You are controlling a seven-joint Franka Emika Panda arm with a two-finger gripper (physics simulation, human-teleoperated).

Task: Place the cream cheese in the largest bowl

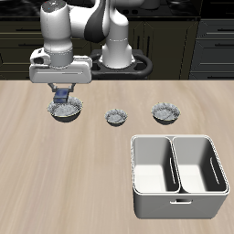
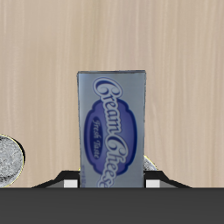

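My gripper (image 1: 62, 97) is shut on the cream cheese (image 1: 62, 93), a small blue box held flat just above the largest bowl (image 1: 68, 113), the widest of three grey ruffled bowls. In the wrist view the cream cheese (image 2: 109, 131) fills the middle, label facing the camera, with my gripper (image 2: 111, 180) clamped on its sides. A ruffled bowl's rim (image 2: 8, 160) shows at that view's edge; I cannot tell which bowl it is.
The smallest ruffled bowl (image 1: 116, 117) and the mid-sized one (image 1: 166, 112) stand in a row beside the largest bowl. A white two-compartment bin (image 1: 178, 174) sits near the table's front edge. The robot's base (image 1: 117, 57) stands at the back.
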